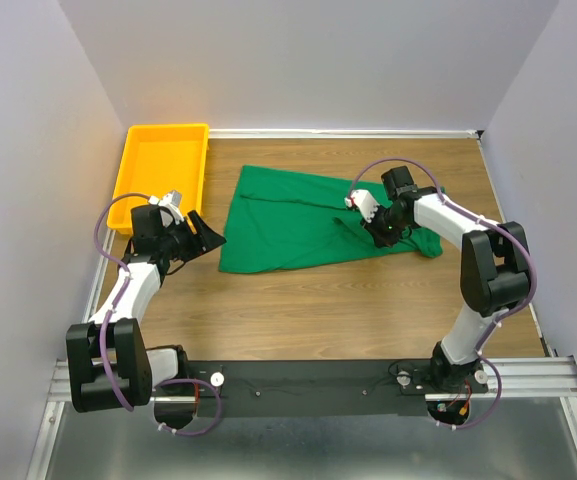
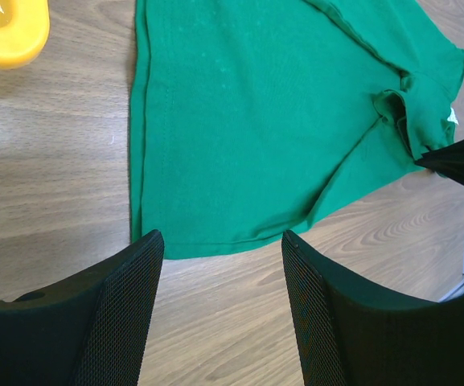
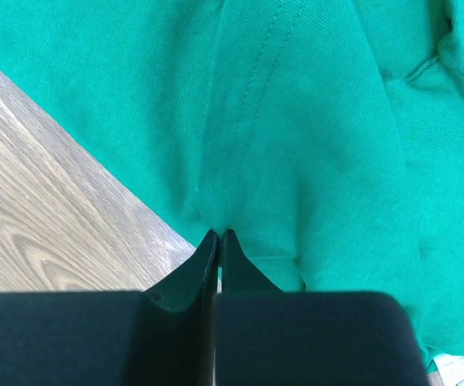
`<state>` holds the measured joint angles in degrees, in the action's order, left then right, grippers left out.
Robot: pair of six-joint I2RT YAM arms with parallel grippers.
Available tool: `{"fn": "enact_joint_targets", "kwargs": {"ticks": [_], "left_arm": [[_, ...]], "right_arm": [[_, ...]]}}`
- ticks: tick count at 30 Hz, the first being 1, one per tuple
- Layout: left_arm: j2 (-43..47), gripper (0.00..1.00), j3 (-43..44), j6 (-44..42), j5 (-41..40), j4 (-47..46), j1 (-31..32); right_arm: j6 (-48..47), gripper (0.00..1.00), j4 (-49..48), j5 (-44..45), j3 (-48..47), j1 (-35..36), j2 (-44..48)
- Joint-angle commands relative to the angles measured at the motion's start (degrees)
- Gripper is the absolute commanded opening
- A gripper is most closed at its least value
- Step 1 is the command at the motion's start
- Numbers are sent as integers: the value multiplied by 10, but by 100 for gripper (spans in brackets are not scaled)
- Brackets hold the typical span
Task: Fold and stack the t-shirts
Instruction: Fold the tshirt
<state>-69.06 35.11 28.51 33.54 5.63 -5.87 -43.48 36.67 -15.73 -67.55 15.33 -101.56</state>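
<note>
A dark-green t-shirt [image 1: 298, 220] lies spread and partly rumpled on the wooden table, its hem toward the left. My right gripper [image 1: 380, 230] is down on the shirt's right part, near the front edge. In the right wrist view its jaws [image 3: 218, 233] are shut on a pinched fold of the green fabric [image 3: 312, 121], which puckers at the tips. A small white label [image 3: 457, 366] shows at the lower right. My left gripper [image 1: 208, 237] hovers left of the shirt. In the left wrist view it is open [image 2: 222, 237] over bare wood, just short of the hem [image 2: 215, 245].
A yellow plastic tray [image 1: 126, 185] stands at the back left corner, its corner [image 2: 6, 40] also in the left wrist view. Grey walls close in the table on three sides. Bare wood lies between the shirt and the arm bases.
</note>
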Motion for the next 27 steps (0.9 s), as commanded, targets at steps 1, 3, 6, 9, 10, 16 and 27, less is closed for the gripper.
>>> {"fn": "enact_joint_targets", "kwargs": {"ticks": [1, 3, 6, 9, 10, 16, 27], "left_arm": [[0, 68, -7, -9, 19, -10, 3], [0, 68, -9, -9, 18, -10, 4], [-1, 68, -10, -9, 19, -11, 4], [0, 68, -10, -9, 20, -11, 4], [-1, 68, -10, -9, 21, -10, 5], [5, 68, -14, -7, 21, -9, 5], [23, 68, -15, 8, 7, 37, 16]], "right_arm": [[4, 1, 22, -18, -14, 4, 25], [5, 1, 27, -22, -15, 4, 29], [4, 12, 36, -24, -17, 4, 30], [6, 16, 37, -22, -18, 4, 25], [6, 16, 36, -22, -18, 4, 24], [8, 3, 35, -23, -23, 4, 20], [-176, 1, 255, -93, -15, 4, 142]]}}
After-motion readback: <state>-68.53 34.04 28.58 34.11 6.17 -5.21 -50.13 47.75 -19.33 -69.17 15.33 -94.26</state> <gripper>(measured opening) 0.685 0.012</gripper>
